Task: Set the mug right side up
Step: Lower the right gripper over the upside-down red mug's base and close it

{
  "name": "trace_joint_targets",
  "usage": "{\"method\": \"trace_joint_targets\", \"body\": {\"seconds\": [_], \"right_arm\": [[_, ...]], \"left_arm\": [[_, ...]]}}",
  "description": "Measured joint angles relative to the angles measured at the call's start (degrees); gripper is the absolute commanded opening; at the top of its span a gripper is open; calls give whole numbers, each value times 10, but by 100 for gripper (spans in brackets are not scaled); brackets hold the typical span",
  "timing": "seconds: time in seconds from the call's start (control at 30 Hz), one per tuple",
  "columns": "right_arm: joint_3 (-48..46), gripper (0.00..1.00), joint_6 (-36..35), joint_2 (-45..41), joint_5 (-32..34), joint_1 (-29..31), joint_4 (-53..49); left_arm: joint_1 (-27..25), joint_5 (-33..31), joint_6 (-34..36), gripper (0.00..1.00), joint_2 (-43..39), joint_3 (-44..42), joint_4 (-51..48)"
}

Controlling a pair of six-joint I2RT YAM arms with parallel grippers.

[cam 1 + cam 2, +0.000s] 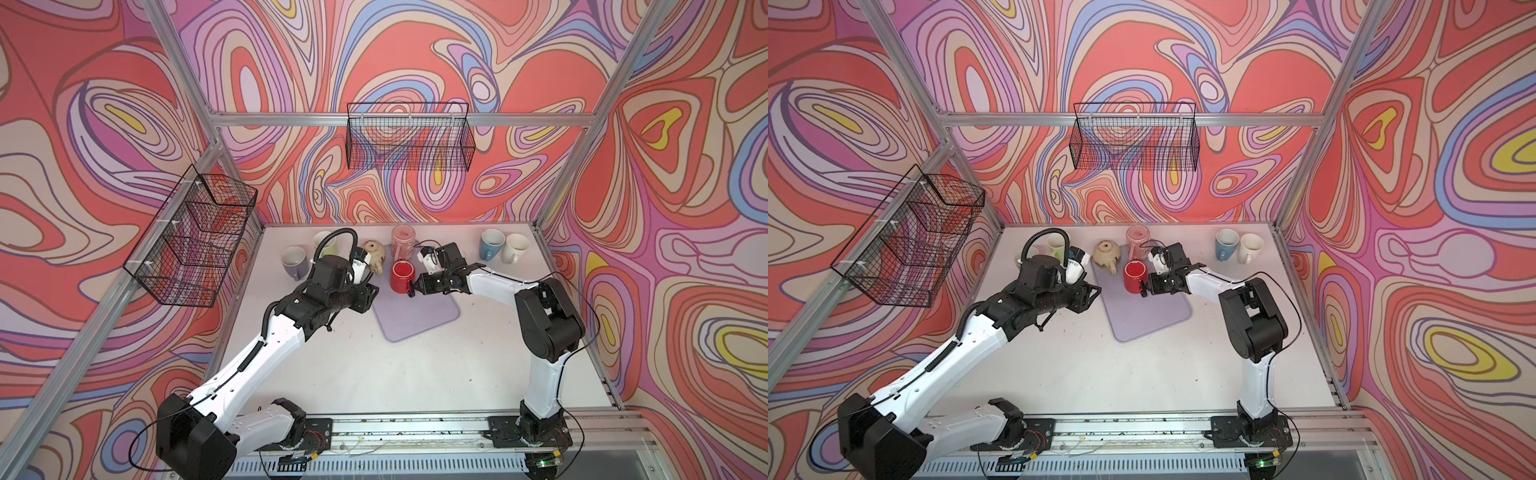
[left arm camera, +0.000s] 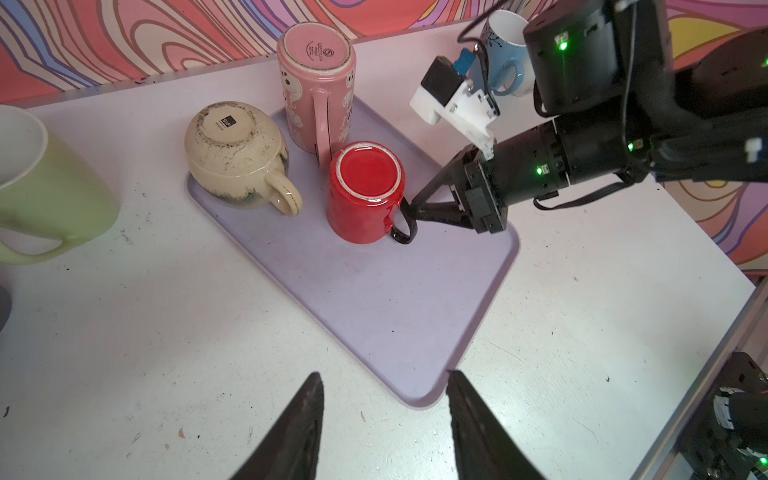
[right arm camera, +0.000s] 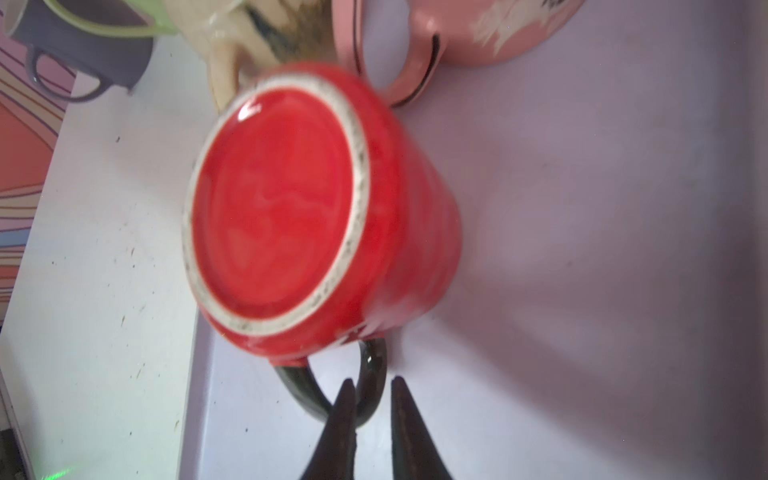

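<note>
A red mug (image 1: 402, 276) (image 1: 1135, 276) stands upside down on the lavender tray (image 1: 419, 320) (image 1: 1150, 320), its white-ringed base facing up (image 2: 365, 191) (image 3: 291, 208). Its black handle (image 2: 405, 232) (image 3: 374, 365) points toward the right arm. My right gripper (image 1: 411, 288) (image 1: 1144, 289) (image 2: 411, 208) (image 3: 372, 386) is just by that handle, not gripping it, with its fingers nearly shut but starting to open. My left gripper (image 2: 384, 378) (image 1: 374, 291) hangs open and holds nothing, over the white table by the tray's near corner, left of the mug.
A cream mug (image 1: 374, 255) (image 2: 232, 153) and a tall pink mug (image 1: 403, 241) (image 2: 316, 83) stand upside down on the tray, close behind the red one. Upright green (image 1: 324, 243) and purple (image 1: 294, 262) mugs stand back left. Blue (image 1: 491, 244) and white (image 1: 515, 248) mugs stand back right. Wire baskets (image 1: 409, 141) (image 1: 195, 245) hang on the walls.
</note>
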Motion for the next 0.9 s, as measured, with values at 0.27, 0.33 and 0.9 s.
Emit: {"method": "trace_joint_targets", "body": {"seconds": [0.27, 0.33, 0.9], "right_arm": [[-85, 23, 30, -78, 9, 18, 17], [-100, 28, 34, -106, 22, 21, 17], [-21, 61, 12, -89, 192, 122, -52]], "left_arm": [[0, -19, 0, 51, -1, 0, 0], [0, -21, 0, 51, -1, 0, 0], [0, -44, 0, 54, -41, 0, 3]]}}
